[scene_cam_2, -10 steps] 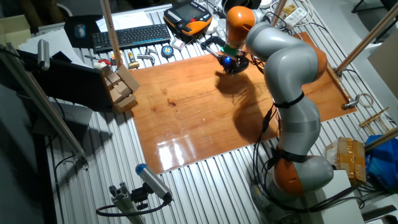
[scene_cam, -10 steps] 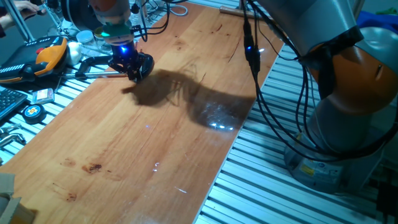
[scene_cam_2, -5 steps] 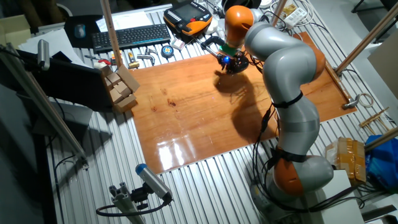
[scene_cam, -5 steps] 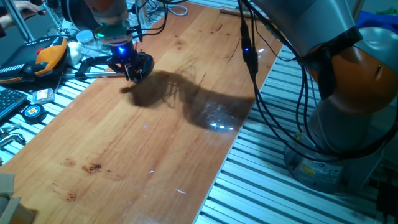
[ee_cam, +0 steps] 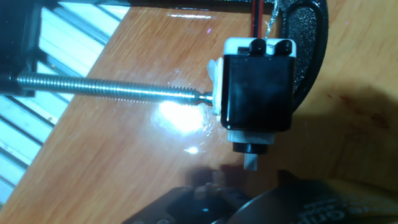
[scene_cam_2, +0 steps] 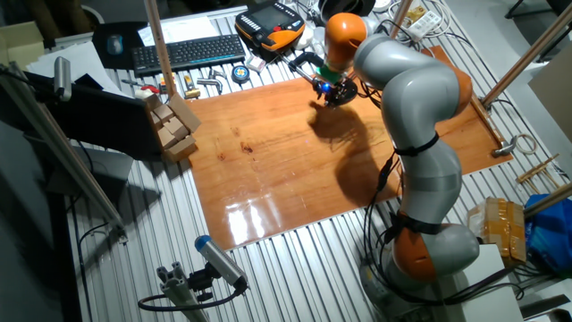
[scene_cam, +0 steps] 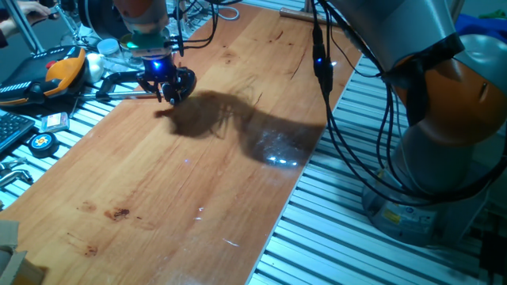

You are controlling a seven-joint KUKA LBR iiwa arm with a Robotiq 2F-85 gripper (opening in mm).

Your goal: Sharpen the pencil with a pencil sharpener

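The pencil sharpener (ee_cam: 256, 87) is a black boxy body in a white frame at the far edge of the wooden table (scene_cam: 198, 182). A threaded metal screw (ee_cam: 106, 87) runs out to its left and a black clamp arm (ee_cam: 308, 37) curves behind it. Thin red and black wires enter its top end. A short grey stub (ee_cam: 250, 163) sticks out of its near end. My gripper (ee_cam: 249, 186) hovers just short of that stub, and its fingers are dark and blurred. In the fixed views the gripper (scene_cam: 164, 81) (scene_cam_2: 332, 88) sits right over the sharpener (scene_cam: 182, 79).
An orange-and-black tool (scene_cam: 59, 71) (scene_cam_2: 273, 25), a keyboard (scene_cam_2: 183, 49), a tape measure (scene_cam: 41, 142) and small tools lie beyond the table's far edge. Cardboard blocks (scene_cam_2: 174, 125) stand at one corner. Cables (scene_cam: 341, 119) hang from the arm over the table's side.
The gripper has turned slightly and opened partway, staying over the sharpener. Nothing else has moved.
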